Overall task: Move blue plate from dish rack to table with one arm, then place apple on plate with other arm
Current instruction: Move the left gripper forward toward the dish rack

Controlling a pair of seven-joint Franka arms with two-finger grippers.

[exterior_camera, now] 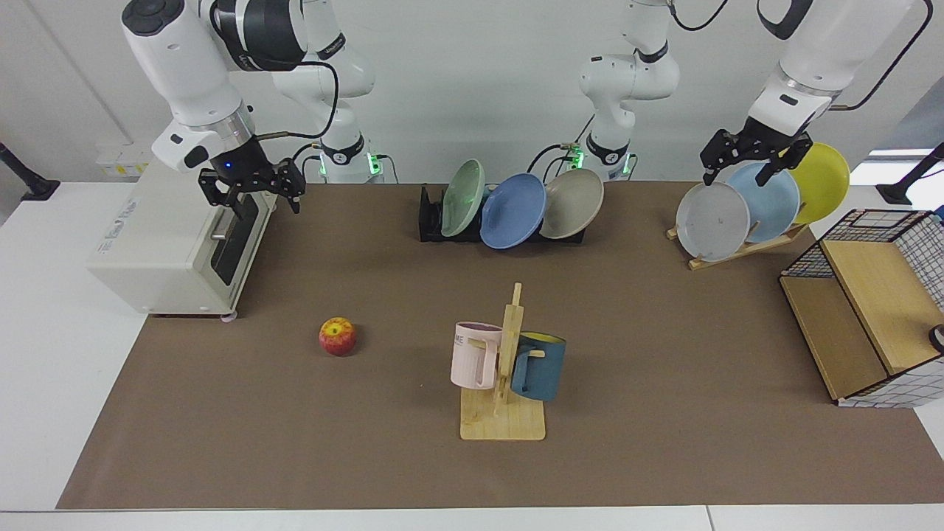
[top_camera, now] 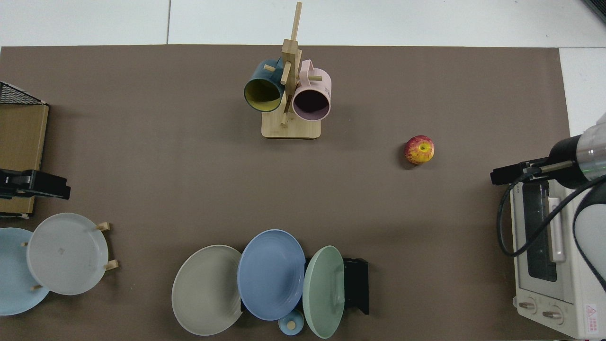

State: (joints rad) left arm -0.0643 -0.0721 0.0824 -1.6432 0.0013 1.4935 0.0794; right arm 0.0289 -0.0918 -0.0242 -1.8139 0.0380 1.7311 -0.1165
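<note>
Nothing is started: the blue plate (exterior_camera: 513, 209) stands in the rack (exterior_camera: 431, 218) between a green and a beige plate, and the apple (exterior_camera: 338, 336) lies on the table (exterior_camera: 664, 354). Both end effectors hang empty, fingers apart: left (exterior_camera: 745, 164) above the wooden stand, right (exterior_camera: 254, 193) above the oven. One arm must next reach the plate's rim. The pink mug reads "ME".

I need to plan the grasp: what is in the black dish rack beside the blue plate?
In the dish rack, the pale green plate stands on one side of the blue plate, and a beige plate stands on the other. Plates hide the rack's slots.
</note>
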